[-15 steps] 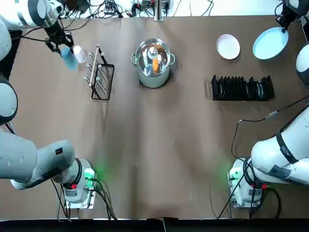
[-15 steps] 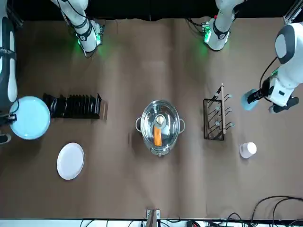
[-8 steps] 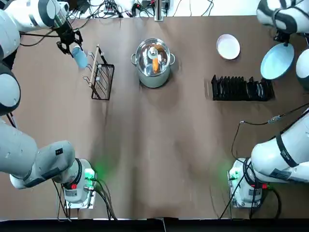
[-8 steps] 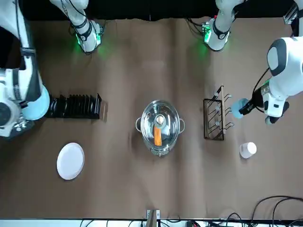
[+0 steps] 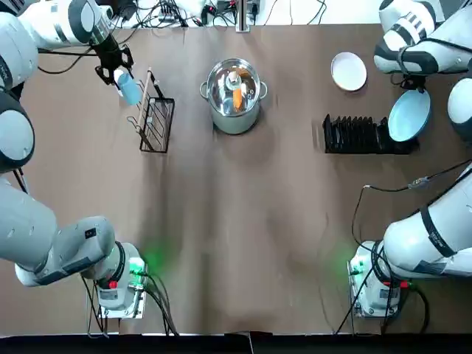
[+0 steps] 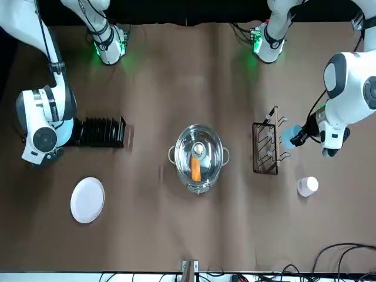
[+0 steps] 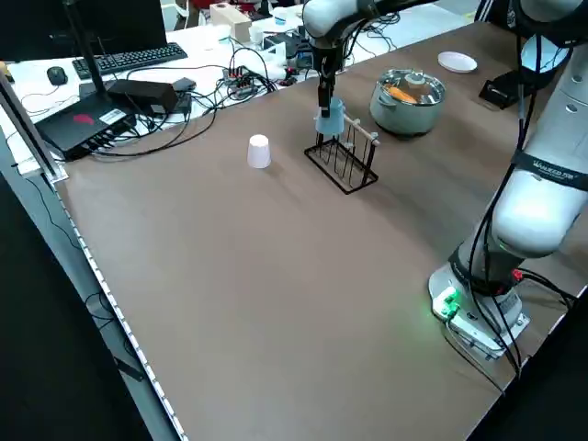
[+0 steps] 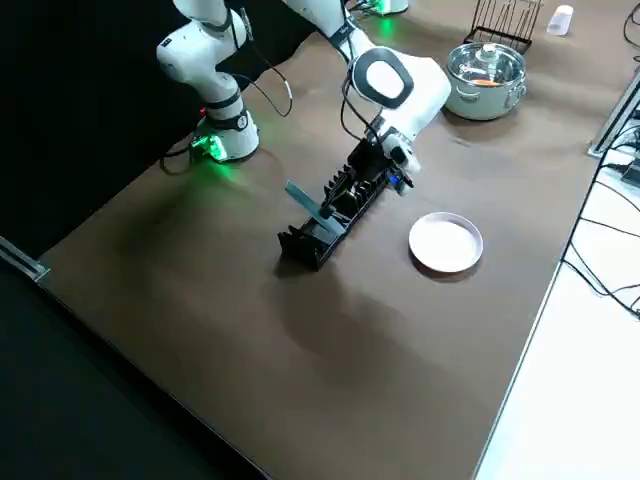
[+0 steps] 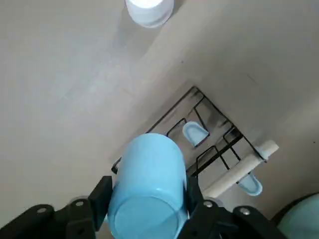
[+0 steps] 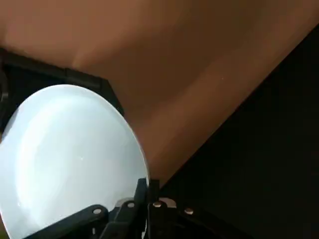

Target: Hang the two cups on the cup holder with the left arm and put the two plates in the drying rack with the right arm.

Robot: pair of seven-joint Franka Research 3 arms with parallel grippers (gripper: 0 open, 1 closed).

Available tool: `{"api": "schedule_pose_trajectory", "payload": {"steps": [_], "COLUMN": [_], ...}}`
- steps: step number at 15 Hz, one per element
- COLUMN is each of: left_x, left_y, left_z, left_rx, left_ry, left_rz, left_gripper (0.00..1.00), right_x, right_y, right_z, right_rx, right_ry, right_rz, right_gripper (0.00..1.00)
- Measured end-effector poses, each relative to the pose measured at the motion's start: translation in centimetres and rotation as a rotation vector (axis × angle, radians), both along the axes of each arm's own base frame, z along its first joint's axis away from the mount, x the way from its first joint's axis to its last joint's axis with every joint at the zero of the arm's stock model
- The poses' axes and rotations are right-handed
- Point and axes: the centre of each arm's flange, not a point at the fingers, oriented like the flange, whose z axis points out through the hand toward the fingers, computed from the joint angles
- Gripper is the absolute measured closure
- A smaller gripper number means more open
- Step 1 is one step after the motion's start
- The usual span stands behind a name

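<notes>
My left gripper [image 5: 118, 74] is shut on the light blue cup [image 5: 128, 89], holding it just beside the wooden bar of the black wire cup holder [image 5: 154, 112]. The left wrist view shows that cup [image 9: 148, 184] above the holder's pegs [image 9: 195, 133]. The pale cup [image 6: 306, 186] stands on the table beyond the holder. My right gripper [image 5: 420, 88] is shut on the rim of the light blue plate [image 5: 409, 116], which is tilted on edge over the right end of the drying rack [image 5: 360, 136]. The white plate [image 5: 348, 71] lies flat behind the rack.
A steel pot [image 5: 234, 94] with an orange item inside stands mid-table between the holder and the rack. Cables and a keyboard [image 7: 119, 61] lie beyond the table's far edge. Both arm bases [image 5: 118, 284] sit at the near edge.
The left gripper carried the blue cup rightward up to the cup holder. The right gripper brought the blue plate from the far right corner down to the rack's end, tilting it more upright.
</notes>
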Motion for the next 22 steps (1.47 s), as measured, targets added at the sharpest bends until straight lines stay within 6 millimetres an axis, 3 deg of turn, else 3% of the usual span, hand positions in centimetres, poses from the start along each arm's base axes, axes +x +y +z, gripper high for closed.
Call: {"api": "schedule_pose_trajectory", "payload": {"steps": [8,14,19,20,22], "left_x": [0.6,0.6,0.6,0.6,0.7], "left_y": [-0.8,-1.0,-1.0,-1.0,-1.0], "left_z": [-2.6,-4.0,-4.6,-4.6,-4.5], "left_rx": [-0.011,-0.014,-0.012,-0.011,-0.009], "left_ry": [0.008,0.030,0.039,0.040,0.033], "left_rz": [0.021,0.024,0.021,0.020,0.019], "left_gripper": [0.35,0.35,0.35,0.35,0.14], "right_x": [-0.2,-0.3,-0.3,-0.2,0.5], "right_y": [1.1,1.2,1.2,1.2,1.2], "right_z": [-2.0,-2.2,-2.1,-2.0,-0.7], "right_rx": [0.015,0.016,0.015,0.014,0.016], "right_ry": [-0.113,-0.119,-0.121,-0.124,-0.159], "right_rz": [-0.008,-0.008,-0.009,-0.009,-0.006], "right_gripper": [0.97,0.95,0.52,0.51,0.52]}}
